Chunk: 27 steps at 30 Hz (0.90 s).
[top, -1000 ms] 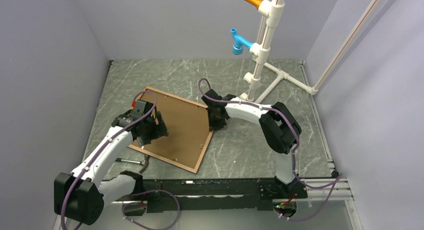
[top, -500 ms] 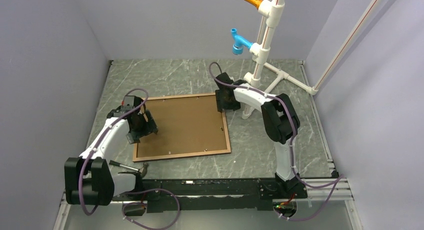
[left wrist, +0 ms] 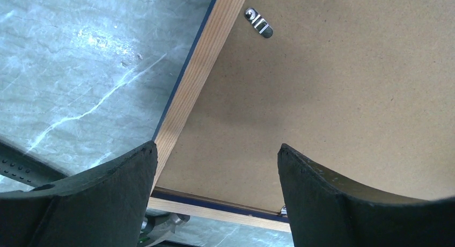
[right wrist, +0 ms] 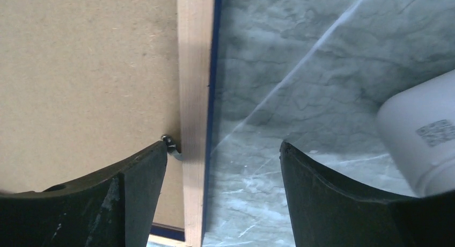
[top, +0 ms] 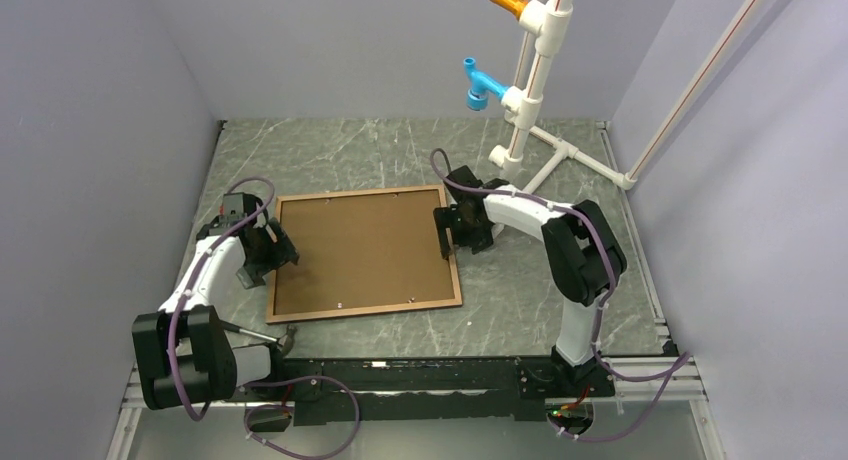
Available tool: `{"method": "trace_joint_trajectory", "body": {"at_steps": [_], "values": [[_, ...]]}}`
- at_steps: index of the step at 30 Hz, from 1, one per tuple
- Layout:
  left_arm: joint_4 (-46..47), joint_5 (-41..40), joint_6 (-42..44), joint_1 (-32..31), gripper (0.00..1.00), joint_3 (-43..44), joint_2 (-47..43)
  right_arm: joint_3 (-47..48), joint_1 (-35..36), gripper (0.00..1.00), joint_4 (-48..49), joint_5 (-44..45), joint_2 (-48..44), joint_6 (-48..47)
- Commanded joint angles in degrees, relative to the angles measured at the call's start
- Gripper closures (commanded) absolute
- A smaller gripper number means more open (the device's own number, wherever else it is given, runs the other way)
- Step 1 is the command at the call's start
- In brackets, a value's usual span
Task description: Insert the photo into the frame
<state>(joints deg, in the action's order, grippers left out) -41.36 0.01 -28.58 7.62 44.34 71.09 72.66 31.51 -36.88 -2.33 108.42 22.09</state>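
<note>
**Operator:** What is the state of the left gripper (left wrist: 215, 150) and the right gripper (right wrist: 222, 147)?

**Technician:** Both have their fingers spread apart and hold nothing. The left one hangs over the left rail of the frame (left wrist: 201, 70), near a corner. The right one hangs over the right rail, which lies between its fingers in the wrist view.

**Operator:** What is the layout, largest item first?

**Technician:** The table (top: 400, 145) carries the frame, which lies flat with the wood face up. Navy shows only along its edges. The backing board (top: 360, 250) fills the opening. A turn clip (left wrist: 258, 22) lies on the board by the left rail. A second clip (right wrist: 170, 144) sits against the right rail.

**Operator:** Where is the photo?

**Technician:** It is not visible in any view. Whether it lies under the board cannot be told.

**Operator:** What are the likely failure modes?

**Technician:** Three, as a judgement.
1. A finger that descends onto a rail instead of beside it would shove or tip the frame.
2. Closing on one thin rail and lifting would twist the frame, and an unlatched clip could let the board drop out.
3. Treating the assembly as finished while the print is unconfirmed risks an empty frame.
</note>
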Motion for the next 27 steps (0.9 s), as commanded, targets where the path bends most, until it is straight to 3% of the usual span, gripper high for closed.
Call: {"method": "trace_joint_trajectory", "body": {"at_steps": [1, 11, 20, 27], "values": [[1.9, 2.5, 1.2, 0.4, 0.15, -0.6, -0.9, -2.6, 0.9, 0.23, 2.9, -4.9, -2.8, -0.4], [2.5, 4.0, 1.4, 0.4, 0.16, -1.0, -0.6, -1.2, 4.5, 0.37, 2.6, 2.1, 0.6, -1.3], [2.9, 4.3, 1.4, 0.4, 0.16, -1.3, -0.5, -2.5, 4.7, 1.0, 2.8, 8.3, 1.0, 0.1], [2.5, 2.6, 1.2, 0.4, 0.16, -0.9, -0.1, -1.7, 4.5, 1.0, 3.6, 10.5, 1.3, 1.2]]}}
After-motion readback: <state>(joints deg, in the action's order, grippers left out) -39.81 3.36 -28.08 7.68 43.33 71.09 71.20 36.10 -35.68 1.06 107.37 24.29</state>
